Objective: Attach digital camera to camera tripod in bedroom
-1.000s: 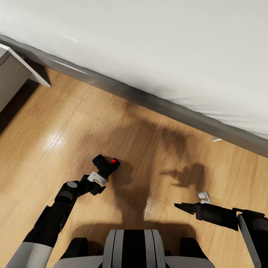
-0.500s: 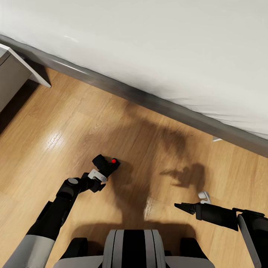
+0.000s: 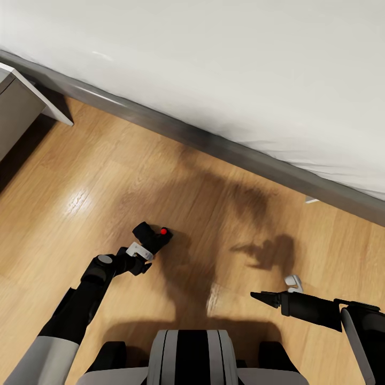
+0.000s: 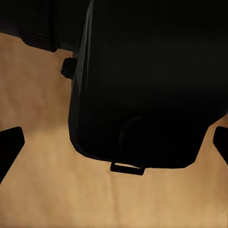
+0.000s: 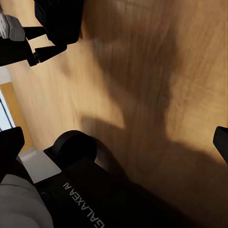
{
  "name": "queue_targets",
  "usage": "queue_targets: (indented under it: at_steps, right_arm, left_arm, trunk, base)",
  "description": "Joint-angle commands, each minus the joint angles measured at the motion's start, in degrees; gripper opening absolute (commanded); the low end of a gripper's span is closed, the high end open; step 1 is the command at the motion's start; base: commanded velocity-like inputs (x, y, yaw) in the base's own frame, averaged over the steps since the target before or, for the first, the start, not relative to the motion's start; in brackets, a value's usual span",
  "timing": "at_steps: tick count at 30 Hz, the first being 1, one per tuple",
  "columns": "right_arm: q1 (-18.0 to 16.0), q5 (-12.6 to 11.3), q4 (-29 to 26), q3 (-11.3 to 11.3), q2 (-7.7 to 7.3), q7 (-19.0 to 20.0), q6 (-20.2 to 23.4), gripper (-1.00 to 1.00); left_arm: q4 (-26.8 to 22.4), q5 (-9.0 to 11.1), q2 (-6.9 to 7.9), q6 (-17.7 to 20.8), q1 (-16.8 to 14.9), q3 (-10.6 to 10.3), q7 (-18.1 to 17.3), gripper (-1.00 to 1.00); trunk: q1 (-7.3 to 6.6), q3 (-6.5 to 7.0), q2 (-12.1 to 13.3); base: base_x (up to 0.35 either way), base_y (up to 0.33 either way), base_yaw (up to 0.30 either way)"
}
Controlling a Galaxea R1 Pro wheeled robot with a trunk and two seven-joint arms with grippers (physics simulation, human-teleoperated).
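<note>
Head view: your left end effector (image 3: 143, 252) sits at the camera (image 3: 152, 238), which lies on the wood floor (image 3: 80, 176) near the bed (image 3: 240, 69). In the left wrist view the fingers (image 4: 10, 147) stand wide apart either side of the body, not touching it. Close off-centre and you could shove the camera or clip the lens and lose it. Right end effector (image 3: 262, 297) hangs well apart over the floor; can't tell its opening. Tripod isn't near, so a weak grip risks a drop during the carry.
</note>
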Motion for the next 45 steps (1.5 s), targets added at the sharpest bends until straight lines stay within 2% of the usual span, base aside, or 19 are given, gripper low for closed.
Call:
queue_targets:
  at_steps: [1,9,15,24,29,34,35,45]
  right_arm:
    - [-0.02,-0.21,-0.01,-0.02,0.0,-0.02,0.35,1.0]
    - [-0.02,-0.21,-0.01,-0.09,0.01,-0.13,0.36,1.0]
    - [-0.02,-0.21,-0.01,-0.06,0.01,-0.16,0.36,1.0]
    - [-0.02,-0.21,0.03,-0.1,0.01,-0.17,0.36,1.0]
    - [-0.02,-0.21,0.05,-0.1,0.01,-0.17,0.35,1.0]
    - [-0.02,-0.21,0.07,-0.1,0.01,-0.26,0.3,1.0]
    - [-0.02,-0.21,0.07,-0.1,0.01,-0.31,0.3,1.0]
    - [-0.02,-0.21,0.08,-0.08,0.02,-1.09,0.35,1.0]
  left_arm:
    - [-0.06,-0.64,0.01,0.12,-0.04,-0.06,-0.45,1.0]
    - [0.11,-0.81,-1.11,0.12,-1.61,-0.06,-0.51,1.0]
    - [0.38,-1.18,-2.48,0.2,-2.28,-0.06,-0.47,1.0]
    - [0.86,-4.91,-3.91,0.71,-3.6,-0.06,-0.47,1.0]
    - [1.05,-5.66,-5.05,0.87,-4.0,-0.08,-0.52,1.0]
    - [1.76,-5.81,-5.39,0.9,-4.07,-0.07,-0.55,1.0]
    - [1.91,-5.83,-5.43,0.9,-4.08,-0.07,-0.55,-1.0]
    - [2.59,-5.72,-5.5,0.91,-4.1,-0.08,-0.71,-1.0]
  trunk:
    - [-0.01,-0.03,-0.01]
    - [-0.01,-0.03,-0.01]
    - [-0.01,-0.03,-0.01]
    - [-0.01,-0.03,-0.01]
    - [-0.01,-0.03,-0.01]
    - [-0.01,-0.03,-0.01]
    - [-0.01,-0.03,-0.01]
    - [-0.01,-0.03,-0.01]
  base:
    - [0.0,0.0,0.0]
    - [0.0,0.0,0.0]
    - [0.0,0.0,0.0]
    - [0.0,0.0,0.0]
    - [0.0,0.0,0.0]
    - [0.0,0.0,0.0]
    - [0.0,0.0,0.0]
    - [0.0,0.0,0.0]
